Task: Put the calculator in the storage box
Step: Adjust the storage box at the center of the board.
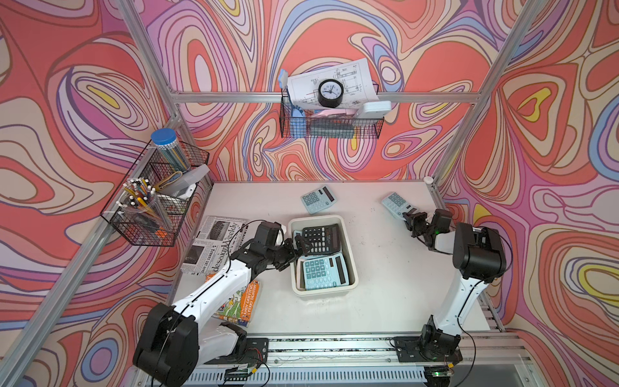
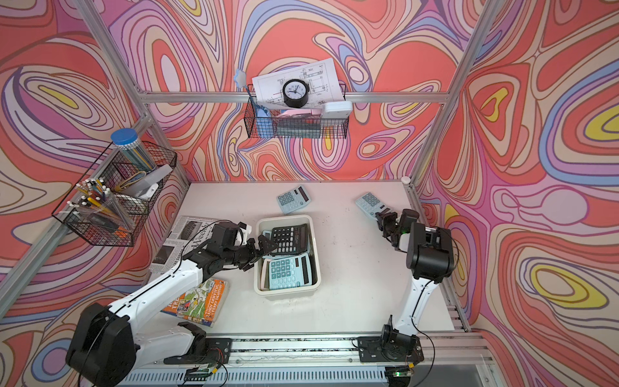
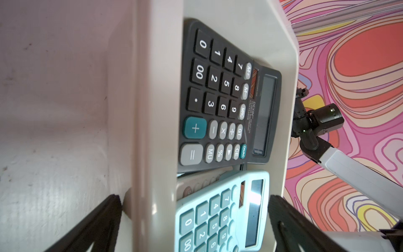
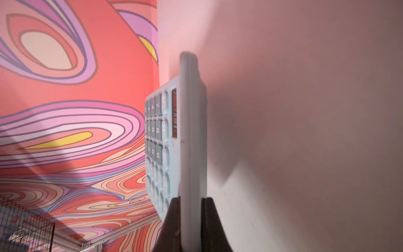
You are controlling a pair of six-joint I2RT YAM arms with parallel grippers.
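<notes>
Nearest us, our left gripper [image 1: 293,254] straddles the left wall of the storage box [image 1: 323,291], spread wide (perhaps to steady it); far right, our right gripper [image 1: 408,216] pinches the pale-blue calculator [image 1: 394,202] edgewise, ready to carry.

We read DEXIN, with CALCULATOR in small print under it, beside the display of the black calculator [image 3: 220,93] in the storage box [image 3: 152,109]. Its keys: 0, 00, 1 to 9, M+, M-, MRC, GT, CE, ON/AC, MU, %, +, =. Light blue calculator [image 3: 218,216] beside it: 0, 1, 2, 4, 5, 7, 8, 9. Edge-on calculator [image 4: 192,131], right wrist view: 7, 8, 9, rest blurred. Newspaper [image 1: 207,248] at the tabletop [image 1: 385,284] left edge: "Weekly". Book [image 2: 201,301] at the near left corner: ANDY GRIFFITHS & TERRY DENTON. Clock [image 1: 330,92] numerals are too small for us.
</notes>
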